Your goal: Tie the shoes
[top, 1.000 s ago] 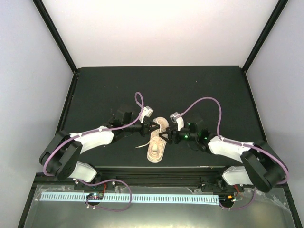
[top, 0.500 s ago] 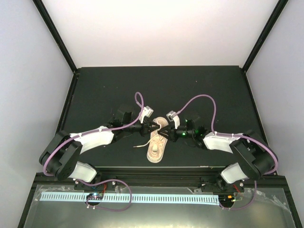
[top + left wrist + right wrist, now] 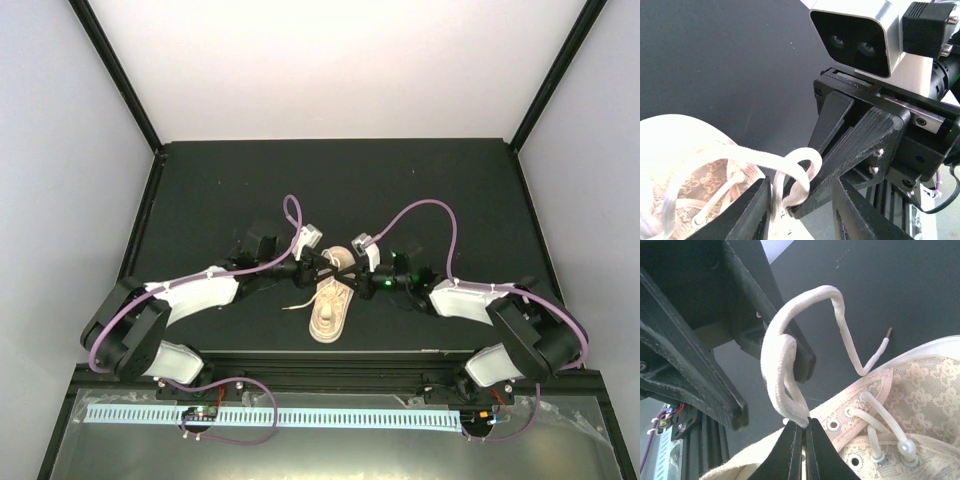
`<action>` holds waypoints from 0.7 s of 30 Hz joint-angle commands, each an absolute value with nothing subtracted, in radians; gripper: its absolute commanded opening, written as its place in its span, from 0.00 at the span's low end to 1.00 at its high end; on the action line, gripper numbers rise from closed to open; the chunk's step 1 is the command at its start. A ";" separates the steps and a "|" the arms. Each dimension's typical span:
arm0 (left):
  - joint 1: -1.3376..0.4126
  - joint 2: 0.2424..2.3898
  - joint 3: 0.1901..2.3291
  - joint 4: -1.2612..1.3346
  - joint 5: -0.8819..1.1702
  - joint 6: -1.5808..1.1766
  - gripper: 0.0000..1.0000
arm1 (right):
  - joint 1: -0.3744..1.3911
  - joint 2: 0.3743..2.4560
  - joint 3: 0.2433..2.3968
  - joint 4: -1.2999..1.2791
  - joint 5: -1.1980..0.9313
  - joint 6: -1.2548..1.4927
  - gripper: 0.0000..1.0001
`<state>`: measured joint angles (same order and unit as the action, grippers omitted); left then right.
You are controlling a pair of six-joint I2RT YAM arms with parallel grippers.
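A small cream lace-patterned shoe [image 3: 328, 312] lies toe toward the back wall on the black table, and it also shows in the wrist views [image 3: 675, 145] [image 3: 925, 385]. Both grippers meet tip to tip over its laced part. My right gripper [image 3: 804, 426] [image 3: 344, 272] is shut on the base of a cream lace loop [image 3: 782, 347]. My left gripper [image 3: 802, 192] [image 3: 322, 264] stands open around that loop [image 3: 805, 160] and the right gripper's tips, its fingers [image 3: 747, 210] apart. A loose lace end [image 3: 875, 355] trails off the shoe's left side [image 3: 293, 307].
The black table [image 3: 220, 190] is bounded by white walls at the back and sides. A black frame rail [image 3: 330, 358] runs along the near edge by the arm bases. Purple cables [image 3: 292, 212] arch above both wrists.
My right gripper moved left to the left gripper and shut on the lace loop. The left gripper, shut before, has opened around that loop.
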<state>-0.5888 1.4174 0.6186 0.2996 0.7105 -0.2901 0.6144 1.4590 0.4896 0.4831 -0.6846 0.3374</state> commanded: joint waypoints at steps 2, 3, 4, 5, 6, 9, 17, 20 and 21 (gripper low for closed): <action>-0.574 1.348 0.594 0.261 0.687 -0.264 0.38 | 0.607 1.401 0.462 0.477 -0.620 0.295 0.02; -0.570 1.339 0.585 0.256 0.683 -0.263 0.38 | 0.607 1.393 0.458 0.469 -0.614 0.290 0.02; -0.567 1.330 0.574 0.255 0.681 -0.262 0.39 | 0.607 1.386 0.455 0.461 -0.610 0.286 0.02; -0.561 1.323 0.561 0.260 0.677 -0.263 0.39 | 0.607 1.376 0.452 0.454 -0.607 0.282 0.02; -0.558 1.317 0.548 0.264 0.677 -0.267 0.38 | 0.607 1.373 0.448 0.452 -0.605 0.280 0.02; -0.549 1.321 0.524 0.280 0.674 -0.277 0.33 | 0.608 1.365 0.440 0.449 -0.604 0.281 0.01; -0.549 1.460 0.603 0.248 0.611 -0.287 0.20 | 0.607 1.356 0.430 0.458 -0.608 0.290 0.02; -0.550 1.512 0.646 0.234 0.605 -0.278 0.19 | 0.607 1.359 0.433 0.461 -0.614 0.293 0.02; -0.549 1.529 0.658 0.236 0.610 -0.275 0.19 | 0.607 1.359 0.434 0.463 -0.616 0.293 0.02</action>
<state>-0.5556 1.4792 0.5819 0.2455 0.6289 -0.2909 0.6144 1.3766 0.4385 0.4381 -0.6228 0.3084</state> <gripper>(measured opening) 0.190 0.017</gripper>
